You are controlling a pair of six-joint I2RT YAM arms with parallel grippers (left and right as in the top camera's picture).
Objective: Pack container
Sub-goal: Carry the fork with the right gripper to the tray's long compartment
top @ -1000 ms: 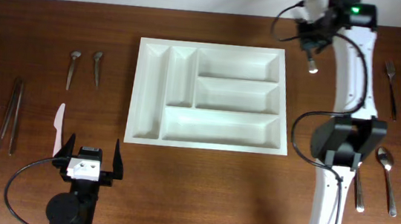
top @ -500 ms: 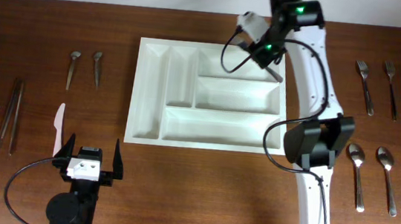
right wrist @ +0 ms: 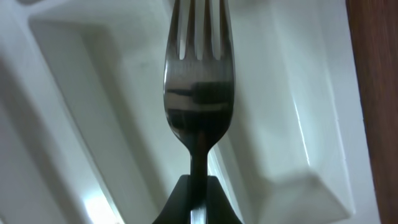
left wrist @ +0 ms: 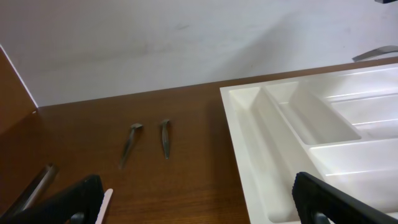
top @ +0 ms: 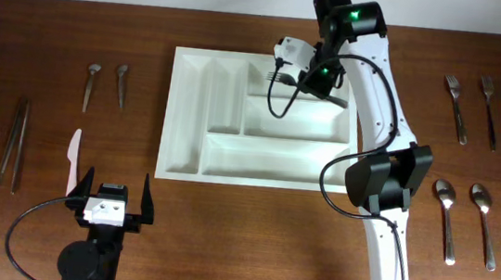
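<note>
Brown wooden tabletop, pale wall along the back edge. Far left of the left gripper (top: 116, 193): chopsticks (top: 11, 145), laid straight. Just left of its fingers: white plastic knife (top: 72, 160). Ahead and slightly left of those fingers: two small spoons (top: 91, 86) side by side, bowls away. Sorted by kind, probably staged for easy picking. Left fingers spread wide, nothing between them, parked well above the table at the near edge, likely waiting a turn.

Ahead and to the right of the left fingers: white cutlery tray (top: 276, 161), mid-table, all visible compartments bare, so packing barely begun.

Right gripper (right wrist: 198, 200) over the tray's far side, fingers clamped on a fork (right wrist: 198, 112) at the handle, tines pointing away from the fingers. Directly below the fingers: a crosswise compartment and its dividers. Gripped by the handle probably so the head goes in first and lies along the slot. Hard to tell whether touching the tray or above it.

Well right of the right fingers, off the tray: two more forks (top: 455, 107), then two large spoons (top: 444, 202) nearer.
</note>
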